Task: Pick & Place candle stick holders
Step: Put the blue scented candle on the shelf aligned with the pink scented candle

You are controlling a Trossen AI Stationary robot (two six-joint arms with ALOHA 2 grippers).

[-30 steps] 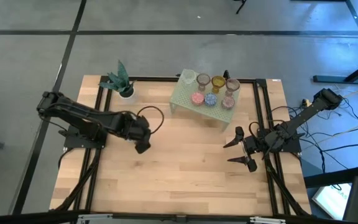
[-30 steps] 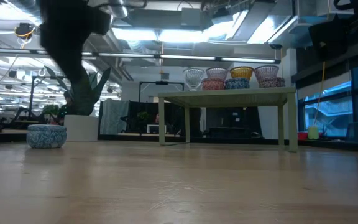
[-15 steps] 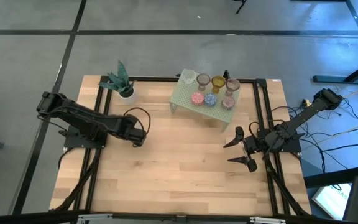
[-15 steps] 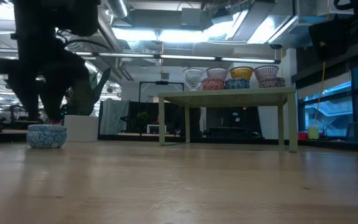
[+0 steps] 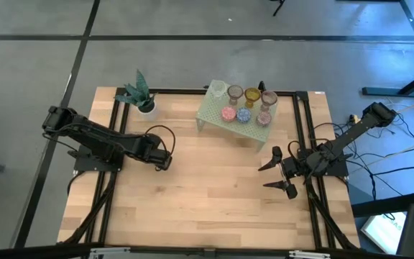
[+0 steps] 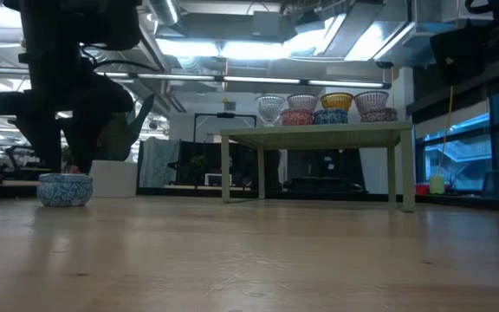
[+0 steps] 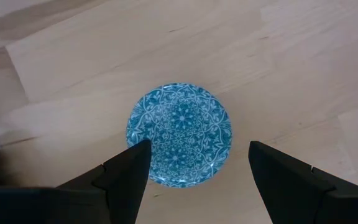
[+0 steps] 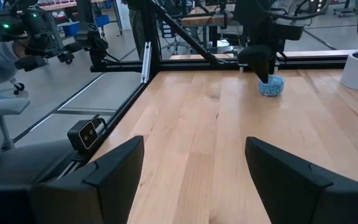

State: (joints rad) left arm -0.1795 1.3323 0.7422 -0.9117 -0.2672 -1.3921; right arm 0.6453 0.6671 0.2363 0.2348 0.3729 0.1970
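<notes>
A blue patterned candle stick holder [image 7: 179, 134] stands on its base on the wooden table, left of middle; it also shows in the low view [image 6: 65, 189]. My left gripper [image 7: 194, 171] is open and points down just above it, one finger on either side, touching nothing; in the high view [image 5: 163, 160] it hides the cup. Several more holders, among them a clear one [image 5: 216, 88] and an amber one [image 5: 251, 94], stand on the green rack [image 5: 214, 111] at the far middle. My right gripper [image 5: 277, 177] is open and empty at the table's right.
A white pot with a green plant [image 5: 144, 105] stands at the far left corner. The rack's legs [image 6: 399, 169] stand on the table. Black frame rails [image 5: 118, 129] run along both sides of the table. Bare wood [image 5: 214, 194] lies between the arms.
My left gripper has gone a little toward the table's left side and come down over the blue holder, which has stayed where it was. My right arm has kept still.
</notes>
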